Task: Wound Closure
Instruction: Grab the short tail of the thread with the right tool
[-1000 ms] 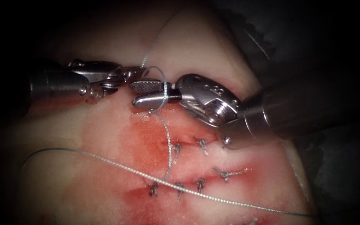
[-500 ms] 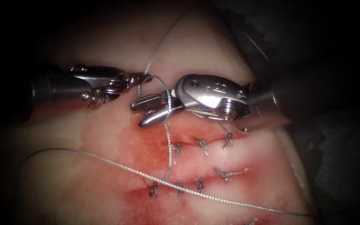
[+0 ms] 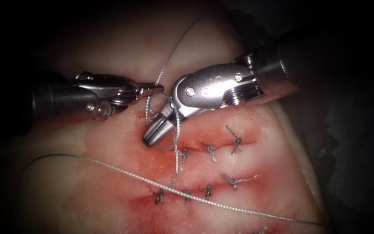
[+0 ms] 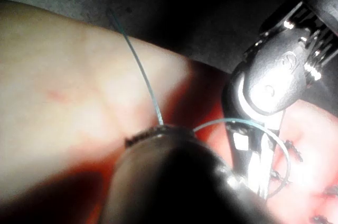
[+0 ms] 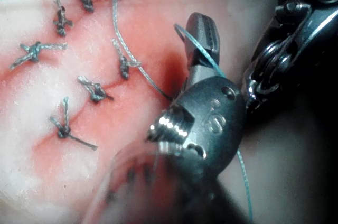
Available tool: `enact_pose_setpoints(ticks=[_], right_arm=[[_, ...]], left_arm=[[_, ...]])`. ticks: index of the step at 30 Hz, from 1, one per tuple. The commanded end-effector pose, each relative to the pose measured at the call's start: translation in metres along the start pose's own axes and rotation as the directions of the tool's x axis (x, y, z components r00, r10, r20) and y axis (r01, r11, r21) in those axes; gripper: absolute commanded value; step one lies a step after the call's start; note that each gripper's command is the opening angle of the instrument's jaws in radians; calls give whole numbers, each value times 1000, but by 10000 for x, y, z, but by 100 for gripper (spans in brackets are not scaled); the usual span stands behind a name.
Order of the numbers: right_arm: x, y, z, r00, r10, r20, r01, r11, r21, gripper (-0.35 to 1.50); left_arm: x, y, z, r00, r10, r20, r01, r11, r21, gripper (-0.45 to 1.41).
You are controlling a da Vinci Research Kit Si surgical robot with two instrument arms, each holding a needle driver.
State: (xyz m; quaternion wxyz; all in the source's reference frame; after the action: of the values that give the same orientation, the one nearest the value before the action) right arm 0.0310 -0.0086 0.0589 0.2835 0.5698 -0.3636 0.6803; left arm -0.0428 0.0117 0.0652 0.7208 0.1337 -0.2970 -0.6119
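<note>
My left tool [image 3: 156, 89] comes in from the left, its jaws shut on the thin thread [image 3: 166, 65] that runs up over the pale tissue [image 3: 109, 143]. The right tool [image 3: 151, 138] points down and left beside it, jaws shut. A loop of thread [image 3: 175, 125] lies around them, and I see nothing between them. From the loop the thread drops to a stitch [image 3: 172, 184]. In the left wrist view the thread [image 4: 140, 71] meets my left tool's tip [image 4: 158, 137]. In the right wrist view the loop [image 5: 195, 47] circles the right tool's jaws [image 5: 203, 34].
Several knotted stitches [image 3: 211, 151] close two reddened cut lines to the lower right of both tools. A long strand of thread [image 3: 130, 173] crosses the tissue from the left edge to the lower right. Red fluid [image 3: 152, 147] stains the tissue around the stitches.
The right tool's shaft swung upward while its jaws turned downward and went from open to shut, with the thread loop now around them. The left tool shifted slightly right, still holding the thread.
</note>
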Motion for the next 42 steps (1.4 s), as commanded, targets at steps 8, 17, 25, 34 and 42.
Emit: enact_pose_setpoints(ticks=[8,17,25,34,42], right_arm=[[-12,19,19,985,-20,-172,5,996,-86,10],[1,34,8,947,-17,-320,-25,992,-127,36],[16,35,11,924,-12,-382,-42,990,-133,37],[20,26,27,919,-10,-395,-42,992,-123,5],[15,30,32,919,-16,-393,-47,988,-148,-1]], left_arm=[[2,-18,7,1000,-1,-3,1,1000,6,-45],[2,-30,9,1000,0,17,0,1000,20,-45],[3,-29,10,1000,14,14,-14,1000,28,-45],[7,-30,12,1000,23,12,-23,999,34,-45],[8,-28,12,999,32,8,-32,999,43,-45]])
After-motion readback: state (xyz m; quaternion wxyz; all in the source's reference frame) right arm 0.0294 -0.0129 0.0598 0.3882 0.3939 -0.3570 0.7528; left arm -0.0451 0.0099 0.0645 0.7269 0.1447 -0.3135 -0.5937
